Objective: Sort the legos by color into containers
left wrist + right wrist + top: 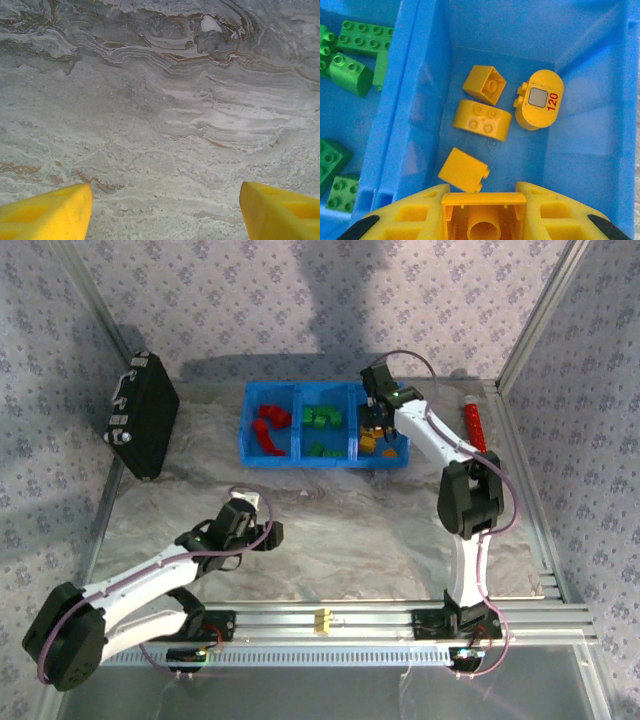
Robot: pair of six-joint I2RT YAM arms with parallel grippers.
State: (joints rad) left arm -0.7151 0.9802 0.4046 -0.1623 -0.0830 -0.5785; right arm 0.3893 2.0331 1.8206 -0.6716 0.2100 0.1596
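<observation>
The blue bin [300, 464] sits at the back of the table with red legos [268, 430] in its left compartment, green legos [322, 418] in the middle and yellow ones [368, 443] on the right. My right gripper [484, 210] hangs over the right compartment [580, 130], shut on a yellow brick [484, 222] whose hollow underside faces the camera. Below it lie several yellow bricks [481, 120], one marked 120 [540, 100]. Green bricks [350, 75] lie past the divider [402, 100]. My left gripper [166, 210] is open over bare marbled table, its yellow fingers [50, 215] wide apart.
A black hard case [143, 425] leans at the back left. A red tube [472, 425] lies right of the bin by the frame rail. A small yellow piece [322, 620] sits on the front aluminium rail. Patterned walls enclose the table.
</observation>
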